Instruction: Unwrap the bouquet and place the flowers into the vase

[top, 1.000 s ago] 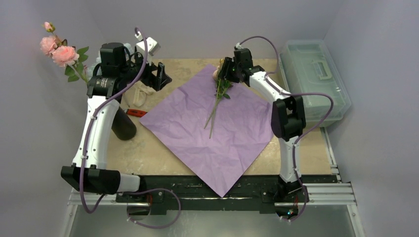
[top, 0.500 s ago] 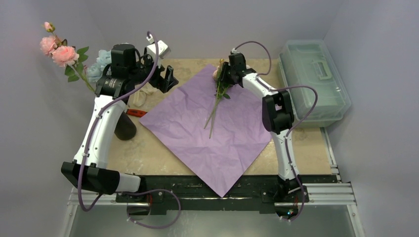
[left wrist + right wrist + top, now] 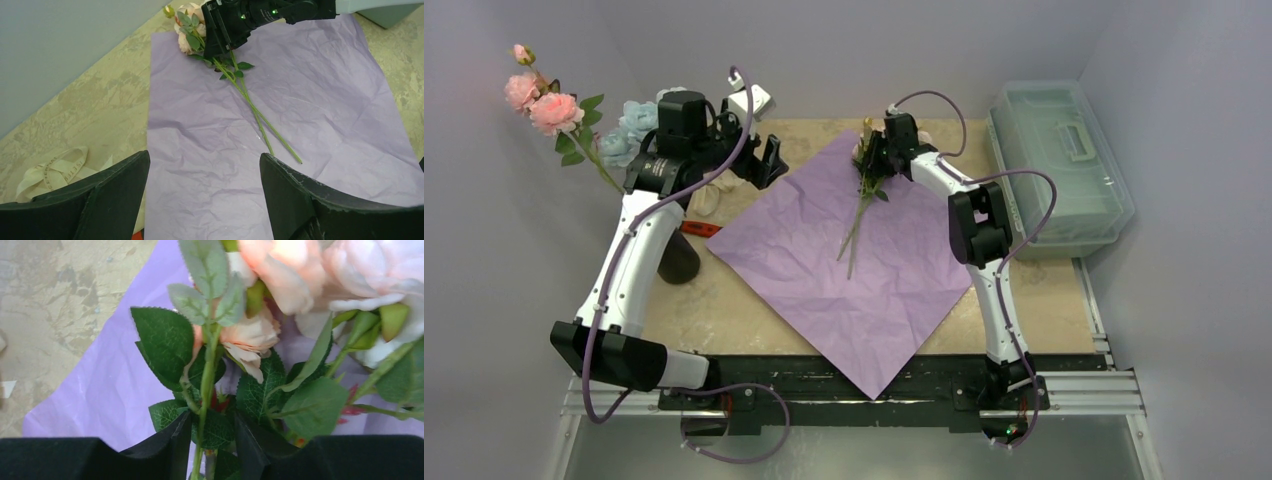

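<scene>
The lilac paper lies unwrapped and flat on the table. Two peach and pale roses rest on it, heads at the far corner and thin green stems pointing toward me. My right gripper sits just below those heads. In its wrist view the jaws straddle one leafy stem, with a gap still on either side. The left gripper hovers open and empty over the paper's left corner. The dark vase stands at the left, half hidden by my left arm, and holds pink roses and pale-blue ones.
The cream ribbon lies loose on the table left of the paper, with a small red-orange item near the vase. A clear lidded plastic box stands at the back right. Walls close in at the back and both sides.
My right gripper has pushed in toward the flower heads and narrowed its jaws around the stem. The left arm has swung slightly right, uncovering the blue flowers.
</scene>
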Motion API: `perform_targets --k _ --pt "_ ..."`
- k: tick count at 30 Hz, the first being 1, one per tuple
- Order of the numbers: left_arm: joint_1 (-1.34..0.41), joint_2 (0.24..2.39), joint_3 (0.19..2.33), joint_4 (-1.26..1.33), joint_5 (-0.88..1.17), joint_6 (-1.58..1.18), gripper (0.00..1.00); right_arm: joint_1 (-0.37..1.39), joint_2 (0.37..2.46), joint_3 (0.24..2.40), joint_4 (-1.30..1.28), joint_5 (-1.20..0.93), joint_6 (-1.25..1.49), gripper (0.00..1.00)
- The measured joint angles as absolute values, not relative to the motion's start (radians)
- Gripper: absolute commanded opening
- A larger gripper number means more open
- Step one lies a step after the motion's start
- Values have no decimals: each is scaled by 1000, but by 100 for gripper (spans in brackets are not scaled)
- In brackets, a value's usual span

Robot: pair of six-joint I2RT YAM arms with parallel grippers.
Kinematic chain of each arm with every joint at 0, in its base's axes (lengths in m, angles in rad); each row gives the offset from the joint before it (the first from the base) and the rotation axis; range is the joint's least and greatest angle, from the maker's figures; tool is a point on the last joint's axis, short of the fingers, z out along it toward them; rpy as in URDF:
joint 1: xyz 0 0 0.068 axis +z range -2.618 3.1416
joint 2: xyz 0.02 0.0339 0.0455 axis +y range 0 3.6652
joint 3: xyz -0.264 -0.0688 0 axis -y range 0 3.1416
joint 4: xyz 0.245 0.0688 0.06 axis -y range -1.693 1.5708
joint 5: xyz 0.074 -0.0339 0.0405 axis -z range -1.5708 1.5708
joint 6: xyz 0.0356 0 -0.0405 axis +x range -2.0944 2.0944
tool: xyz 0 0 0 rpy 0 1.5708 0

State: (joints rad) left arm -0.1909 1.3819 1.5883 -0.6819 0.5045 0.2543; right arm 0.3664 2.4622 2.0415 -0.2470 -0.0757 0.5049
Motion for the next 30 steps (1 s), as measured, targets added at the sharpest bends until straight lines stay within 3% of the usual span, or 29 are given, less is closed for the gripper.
perform_targets --k 4,12,22,30 --pt "-192 1383 1586 -681 495 254 80 366 2462 2042 -246 -121 524 45" --pt "-192 1384 1585 -673 489 243 80 366 2468 2044 -237 -171 542 0" --pt "-192 1402 1585 -667 524 193 80 366 2447 2022 -215 -264 616 0" --pt "-199 1444 1586 -670 617 146 80 366 2247 1868 -86 -371 689 0"
